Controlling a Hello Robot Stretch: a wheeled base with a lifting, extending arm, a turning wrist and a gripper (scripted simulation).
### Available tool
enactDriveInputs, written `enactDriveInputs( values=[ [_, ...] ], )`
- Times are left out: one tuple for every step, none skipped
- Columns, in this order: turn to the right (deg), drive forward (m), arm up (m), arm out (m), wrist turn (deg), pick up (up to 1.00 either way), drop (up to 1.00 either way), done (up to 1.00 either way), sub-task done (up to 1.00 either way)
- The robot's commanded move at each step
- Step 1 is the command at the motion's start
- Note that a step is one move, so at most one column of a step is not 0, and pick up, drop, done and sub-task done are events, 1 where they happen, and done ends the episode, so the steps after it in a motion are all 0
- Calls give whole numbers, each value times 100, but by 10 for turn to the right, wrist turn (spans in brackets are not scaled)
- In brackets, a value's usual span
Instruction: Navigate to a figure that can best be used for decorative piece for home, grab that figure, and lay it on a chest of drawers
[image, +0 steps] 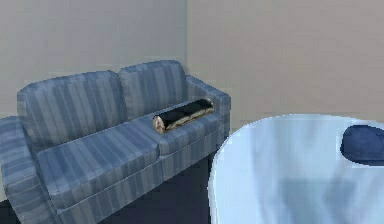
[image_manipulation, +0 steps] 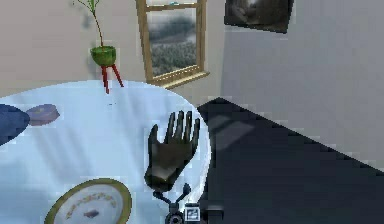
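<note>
Arm side view, bottom edge: my gripper (image_manipulation: 172, 193), a dark body with two thin fingers, sits just left of the white marker squares (image_manipulation: 190, 212). The jaws stand open and hold nothing. Directly beyond the jaws, the dark hand-shaped figure (image_manipulation: 174, 150) stands upright on the round pale-blue table (image_manipulation: 110, 140), palm toward me and digits spread. Its base meets the fingertips in the picture, and I cannot tell whether they touch. Left of the jaws, at about the same depth, lies a plate (image_manipulation: 90, 205) with a yellow rim. Farther out and well left of the jaws, a dark blue object (image_manipulation: 10, 125) and a small grey object (image_manipulation: 42, 114) rest on the tabletop. Past the table's far edge, beyond the jaws and to their left, I see a potted plant (image_manipulation: 103, 55) in a green pot on red legs. Farther still are a wooden-framed window (image_manipulation: 175, 40) and a dark picture (image_manipulation: 258, 12) on the wall. Forward view: a blue striped sofa (image: 90, 130) carries a dark cylinder (image: 185, 115) on its seat.
</note>
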Motion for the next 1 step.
enactDriveInputs(
  values=[
    [0,0,10,0,0,0,0,0,0]
  ],
)
